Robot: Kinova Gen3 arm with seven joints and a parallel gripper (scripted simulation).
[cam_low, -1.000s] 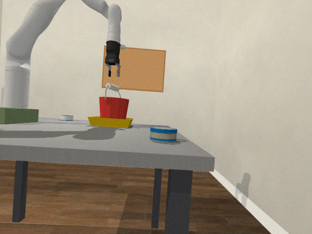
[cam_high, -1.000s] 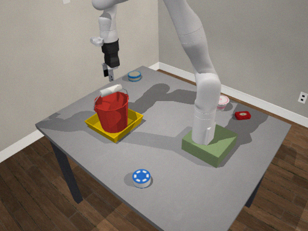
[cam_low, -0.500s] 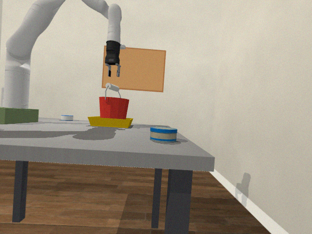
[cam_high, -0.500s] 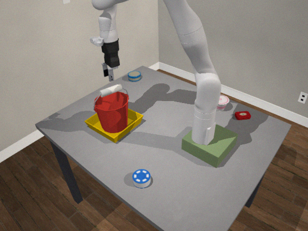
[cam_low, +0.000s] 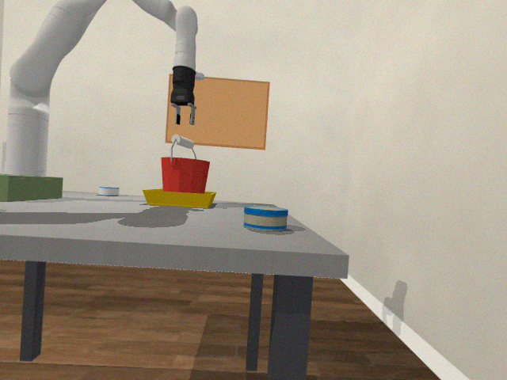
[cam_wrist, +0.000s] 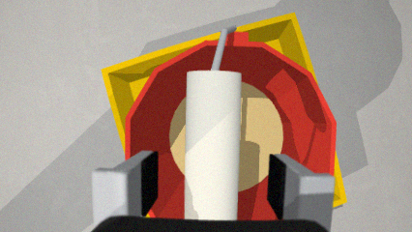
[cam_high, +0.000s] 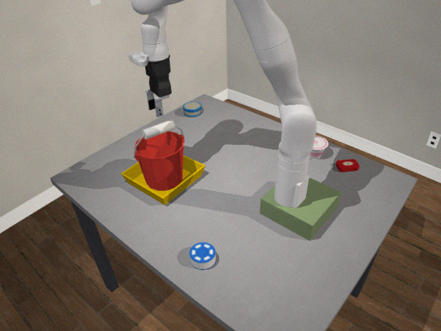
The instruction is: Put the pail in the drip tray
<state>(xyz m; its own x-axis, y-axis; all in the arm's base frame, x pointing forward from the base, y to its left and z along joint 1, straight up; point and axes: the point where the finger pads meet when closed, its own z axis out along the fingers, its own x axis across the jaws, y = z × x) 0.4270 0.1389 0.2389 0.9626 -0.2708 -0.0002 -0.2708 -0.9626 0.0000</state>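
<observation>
The red pail (cam_high: 160, 162) stands upright inside the yellow drip tray (cam_high: 163, 175) on the grey table. Its wire handle stands up with the white grip roller (cam_high: 159, 129) on top. It also shows in the exterior view (cam_low: 184, 174), with the tray (cam_low: 178, 198) under it. My gripper (cam_high: 155, 105) (cam_low: 184, 116) is open and empty, hanging well above the handle, apart from it. In the wrist view the white roller (cam_wrist: 213, 145) lies below, between my open fingers, with the pail's rim (cam_wrist: 290, 101) and the tray's corners (cam_wrist: 280, 31) around it.
A blue-rimmed tin (cam_high: 192, 108) sits at the table's far edge. A blue-and-white puck (cam_high: 202, 254) sits near the front. A pink cup (cam_high: 318, 146) and a red disc (cam_high: 347, 165) lie behind the arm's green base block (cam_high: 300, 208). An orange board (cam_low: 229, 112) hangs on the wall.
</observation>
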